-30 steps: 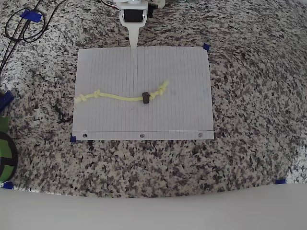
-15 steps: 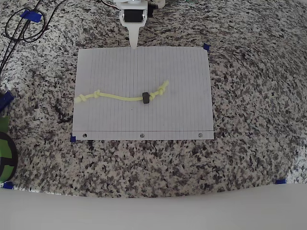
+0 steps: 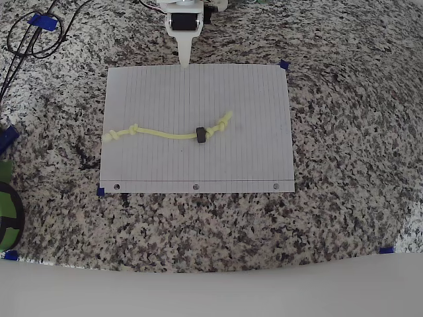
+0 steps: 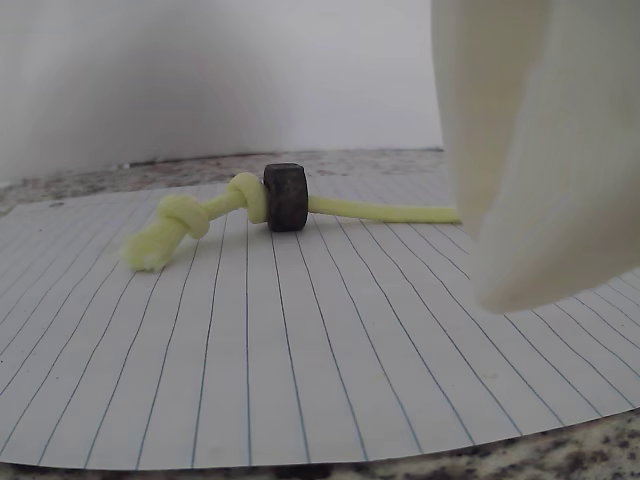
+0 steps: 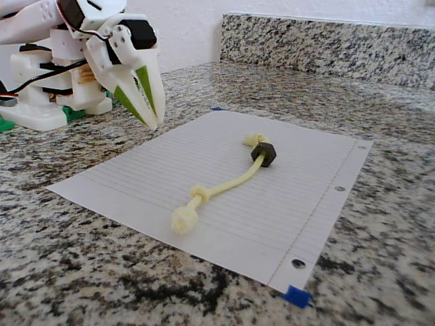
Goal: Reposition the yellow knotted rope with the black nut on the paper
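The yellow knotted rope (image 3: 165, 135) lies flat across the middle of the lined paper (image 3: 198, 92), with knots near both ends. The black nut (image 3: 201, 135) is threaded on it beside the right-hand knots. My white gripper (image 3: 184, 63) hovers at the paper's far edge, well apart from the rope, shut with nothing in it. In the fixed view the gripper (image 5: 153, 124) points down over the sheet's edge, with the rope (image 5: 231, 183) and nut (image 5: 264, 154) to its right. From the wrist, the nut (image 4: 285, 197) stands upright on the rope (image 4: 380, 210), past the closed fingers (image 4: 500, 150).
Black cables (image 3: 26, 39) loop at the top left of the granite counter. A green and black object (image 3: 6, 211) sits at the left edge. Blue tape (image 3: 284, 65) marks the paper's corners. The arm's base (image 5: 41, 102) and a granite backsplash (image 5: 326, 41) stand behind.
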